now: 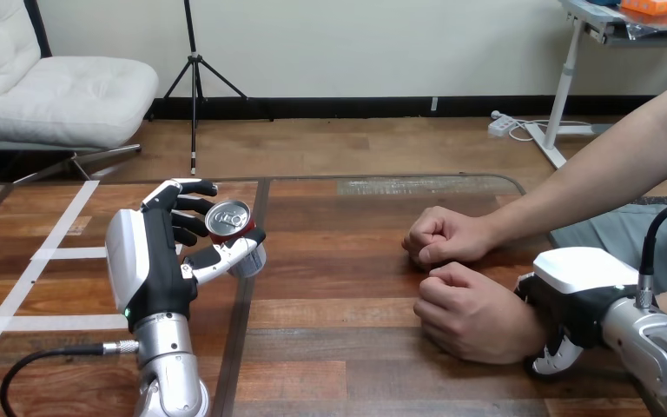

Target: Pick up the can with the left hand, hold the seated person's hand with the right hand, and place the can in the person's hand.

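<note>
Item one: the can point(228, 224), left of the frame's centre, upright in our left hand point(152, 261), whose fingers and thumb curl round it.

Item two: our right hand point(573, 300), lower right, with fingers point(556, 358) curled under the person's wrist point(514, 330).

Item three: the person's lower hand point(465, 313) and the person's upper hand point(443, 234), both fisted and resting on the table point(339, 330) right of centre.

From where I'm standing, the left hand point(152, 261) is showing a broad white shell across its back, over a black body, and its fingers point(193, 207) are wearing black and white segments. At the shell's wrist end a small green dot point(127, 311) is glowing, possibly an indicator light. The silver left forearm point(172, 369) is running out behind it. The right hand point(577, 287) is wearing the same white shell over black, with the silver right forearm point(660, 347) trailing behind its wrist.
</note>
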Available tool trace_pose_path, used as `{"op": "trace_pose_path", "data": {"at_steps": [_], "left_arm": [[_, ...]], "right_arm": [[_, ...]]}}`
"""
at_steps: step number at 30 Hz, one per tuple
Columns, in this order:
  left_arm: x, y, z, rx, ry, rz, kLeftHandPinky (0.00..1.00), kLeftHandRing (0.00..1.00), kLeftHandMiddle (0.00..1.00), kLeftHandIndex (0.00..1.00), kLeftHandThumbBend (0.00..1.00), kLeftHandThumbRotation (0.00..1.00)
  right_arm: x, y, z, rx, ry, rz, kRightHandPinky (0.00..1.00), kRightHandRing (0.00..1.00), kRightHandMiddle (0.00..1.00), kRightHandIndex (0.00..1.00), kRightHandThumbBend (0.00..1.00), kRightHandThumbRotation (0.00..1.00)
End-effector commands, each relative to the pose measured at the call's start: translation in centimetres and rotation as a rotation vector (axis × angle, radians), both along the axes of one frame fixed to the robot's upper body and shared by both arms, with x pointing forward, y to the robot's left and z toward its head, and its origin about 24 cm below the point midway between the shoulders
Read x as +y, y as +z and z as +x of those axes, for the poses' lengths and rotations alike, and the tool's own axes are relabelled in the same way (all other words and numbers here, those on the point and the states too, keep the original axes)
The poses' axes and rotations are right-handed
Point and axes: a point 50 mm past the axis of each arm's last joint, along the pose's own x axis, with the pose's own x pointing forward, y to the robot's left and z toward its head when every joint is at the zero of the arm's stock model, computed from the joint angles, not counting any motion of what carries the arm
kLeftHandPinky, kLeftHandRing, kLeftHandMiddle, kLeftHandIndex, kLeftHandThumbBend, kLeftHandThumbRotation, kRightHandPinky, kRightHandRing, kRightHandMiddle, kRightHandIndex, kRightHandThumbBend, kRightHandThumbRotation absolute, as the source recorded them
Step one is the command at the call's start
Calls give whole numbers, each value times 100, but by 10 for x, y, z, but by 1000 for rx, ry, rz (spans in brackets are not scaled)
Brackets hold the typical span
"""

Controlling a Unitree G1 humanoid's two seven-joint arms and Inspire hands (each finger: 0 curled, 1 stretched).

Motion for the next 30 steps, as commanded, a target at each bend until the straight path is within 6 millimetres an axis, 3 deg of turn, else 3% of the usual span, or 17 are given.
{"op": "trace_pose_path", "data": {"at_steps": [1, 17, 30], "left_arm": [[-1, 28, 15, -131, -16, -7, 41, 45, 50, 58, 68, 0], [-2, 28, 15, -131, -16, -13, 39, 44, 50, 57, 69, 0], [-2, 28, 15, -126, -19, -21, 40, 44, 50, 57, 68, 0]], "right_arm": [[-3, 0, -4, 28, -1, -26, 61, 77, 80, 77, 83, 7], [-11, 8, -20, 18, -43, 31, 69, 81, 83, 79, 82, 7], [-13, 15, -38, -24, -88, 85, 62, 82, 84, 81, 80, 6]]}}
